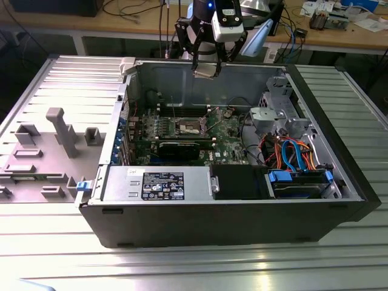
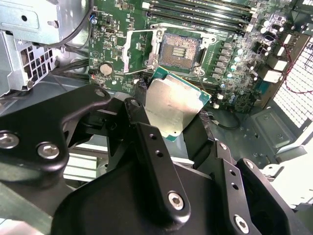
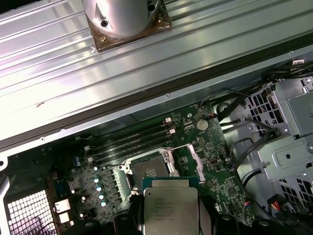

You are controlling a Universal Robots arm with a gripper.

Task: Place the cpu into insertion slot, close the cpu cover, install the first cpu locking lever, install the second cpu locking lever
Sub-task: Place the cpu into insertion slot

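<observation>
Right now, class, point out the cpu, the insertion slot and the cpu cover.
cpu [image 2: 173, 105]: second wrist view, middle of its silver top.
insertion slot [image 2: 180, 49]: second wrist view, socket middle.
cpu cover [image 2: 125, 54]: second wrist view, frame bar.

I see the cpu [image 2: 173, 105], silver-topped and green-edged, aloft above the empty insertion slot [image 2: 179, 49]; cpu cover [image 2: 136, 49] flipped open alongside.

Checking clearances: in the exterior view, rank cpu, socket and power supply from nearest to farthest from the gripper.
1. cpu, held in the gripper.
2. socket, on the green board below.
3. power supply, along the case's near wall.
</observation>
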